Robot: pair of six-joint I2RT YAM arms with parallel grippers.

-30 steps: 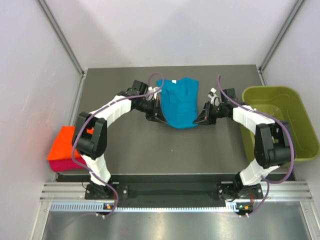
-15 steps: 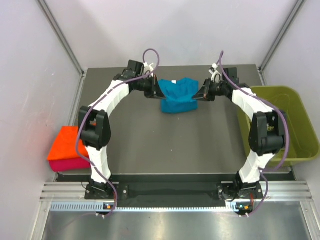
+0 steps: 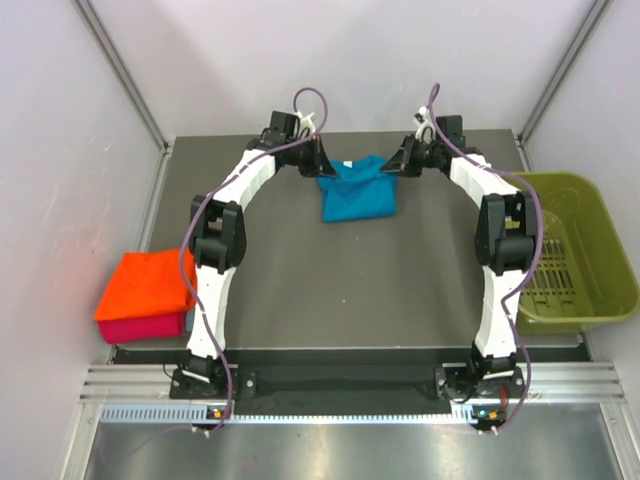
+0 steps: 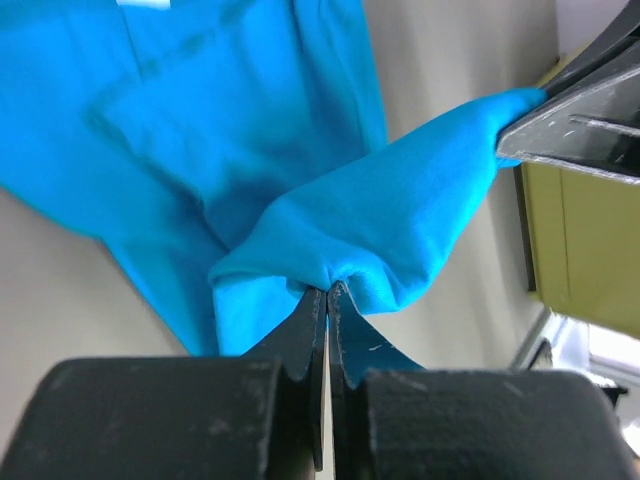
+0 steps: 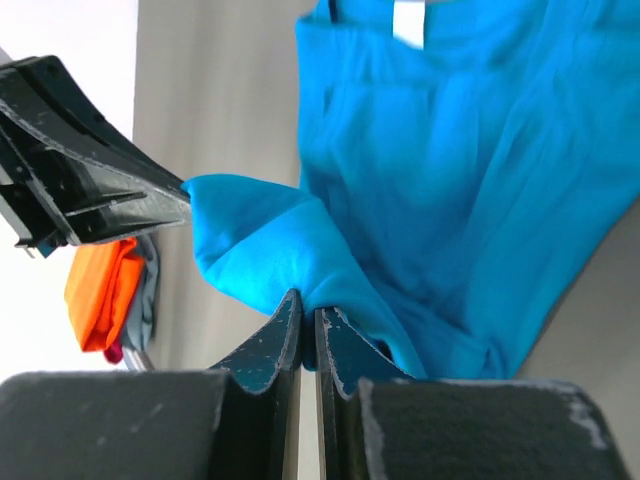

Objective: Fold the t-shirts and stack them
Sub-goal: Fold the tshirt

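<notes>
The teal-blue t-shirt [image 3: 357, 188] lies at the far middle of the table, its white neck label near the far edge. My left gripper [image 3: 322, 167] is shut on the shirt's left near corner; the left wrist view shows the cloth [image 4: 380, 215] pinched at the fingertips. My right gripper [image 3: 394, 166] is shut on the right near corner, the cloth [image 5: 440, 160] bunched at its tips. The folded orange t-shirt [image 3: 146, 285] rests on the magenta-pink t-shirt [image 3: 140, 327] at the table's left edge.
An olive-green plastic basket [image 3: 565, 248] stands at the right side of the table. Both arms stretch far toward the back wall. The table [image 3: 340, 290] is dark grey, with grey walls and metal posts around it.
Both grippers have carried the shirt's near edge away toward the far side, folding the shirt over itself. The shirt now looks shorter and lies farther back.
</notes>
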